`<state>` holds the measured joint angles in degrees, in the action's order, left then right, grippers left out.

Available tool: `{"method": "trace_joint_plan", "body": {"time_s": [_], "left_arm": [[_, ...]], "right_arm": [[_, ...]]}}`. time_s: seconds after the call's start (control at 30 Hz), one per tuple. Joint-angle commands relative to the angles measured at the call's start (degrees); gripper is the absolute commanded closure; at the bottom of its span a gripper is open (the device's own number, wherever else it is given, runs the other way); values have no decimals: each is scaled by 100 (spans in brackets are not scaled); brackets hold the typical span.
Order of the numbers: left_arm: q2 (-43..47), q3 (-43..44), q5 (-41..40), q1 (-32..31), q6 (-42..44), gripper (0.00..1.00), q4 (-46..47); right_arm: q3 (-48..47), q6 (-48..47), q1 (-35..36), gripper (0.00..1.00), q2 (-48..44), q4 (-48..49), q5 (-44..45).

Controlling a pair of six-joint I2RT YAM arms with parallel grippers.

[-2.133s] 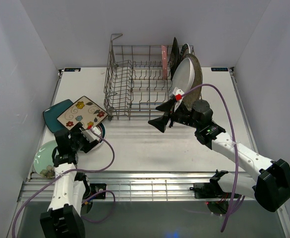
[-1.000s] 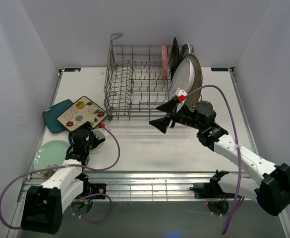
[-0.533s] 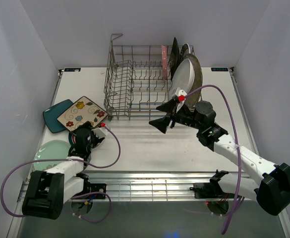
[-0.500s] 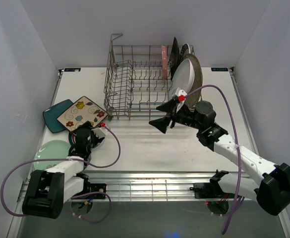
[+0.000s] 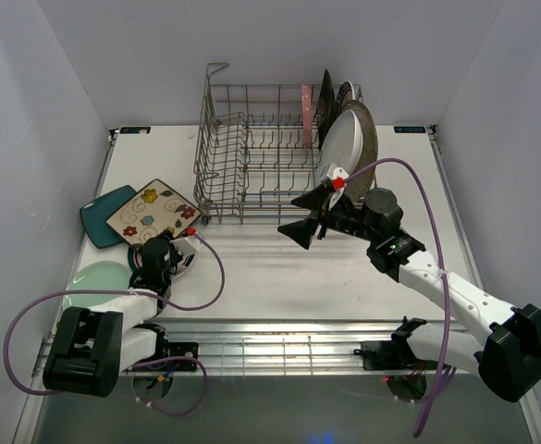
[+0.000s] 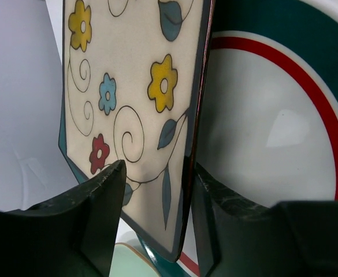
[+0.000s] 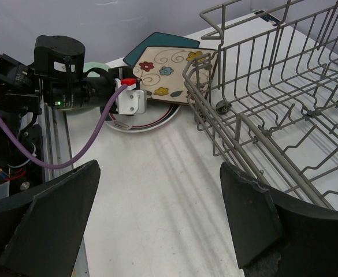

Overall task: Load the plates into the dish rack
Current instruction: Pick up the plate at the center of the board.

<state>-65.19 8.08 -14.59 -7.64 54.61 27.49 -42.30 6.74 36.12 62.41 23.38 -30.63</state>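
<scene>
A cream floral square plate (image 5: 154, 211) lies tilted over a teal square plate (image 5: 104, 215) and a round plate with a teal rim and red ring (image 6: 273, 115). My left gripper (image 6: 157, 170) stands astride the floral plate's (image 6: 134, 104) near corner. One jaw is against the plate's underside and a gap still shows at the other. A pale green plate (image 5: 94, 282) lies at the front left. The dish rack (image 5: 252, 157) holds a white oval plate (image 5: 344, 143), a speckled grey one (image 5: 370, 139), a pink one (image 5: 305, 116) and a black one (image 5: 325, 97), all upright. My right gripper (image 5: 298, 215) hovers open in front of the rack.
The rack's near wire wall (image 7: 238, 115) rises just behind my right gripper (image 7: 160, 173). The left arm's purple cable (image 5: 210, 277) loops over the table. A metal rail (image 5: 279, 347) runs along the front edge, and white walls close three sides.
My left gripper has slid forward onto the floral plate's corner and its jaws have narrowed around it. The right arm has stayed still.
</scene>
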Motion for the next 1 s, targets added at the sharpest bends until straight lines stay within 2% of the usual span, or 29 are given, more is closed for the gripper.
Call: {"method": "trace_joint_plan", "body": {"time_s": [0.0,0.3,0.4,0.47,0.67,0.7,0.77,0.97], "left_arm": [[-29,54,-79,-1,-29,44,161],[-231,19,-114,-1,-3,45,318],[-380,18,-149,-1,15,49,441],[-442,27,-176,-1,15,56,477],[-346,27,-176,-1,15,71,477],[-302,27,-167,-1,15,76,460],[-161,27,-149,-1,41,79,407],[304,264,-88,-1,-99,95,-190]], "right_arm": [[-59,20,18,10,-19,264,-101],[-50,20,18,10,-36,264,-118],[-41,20,18,10,-36,273,-127],[-50,20,18,10,-27,273,-118],[-50,20,18,10,-27,273,-118],[-50,20,18,10,-27,273,-118],[-50,20,18,10,-19,273,-127],[-59,29,18,10,-1,290,-154]]}}
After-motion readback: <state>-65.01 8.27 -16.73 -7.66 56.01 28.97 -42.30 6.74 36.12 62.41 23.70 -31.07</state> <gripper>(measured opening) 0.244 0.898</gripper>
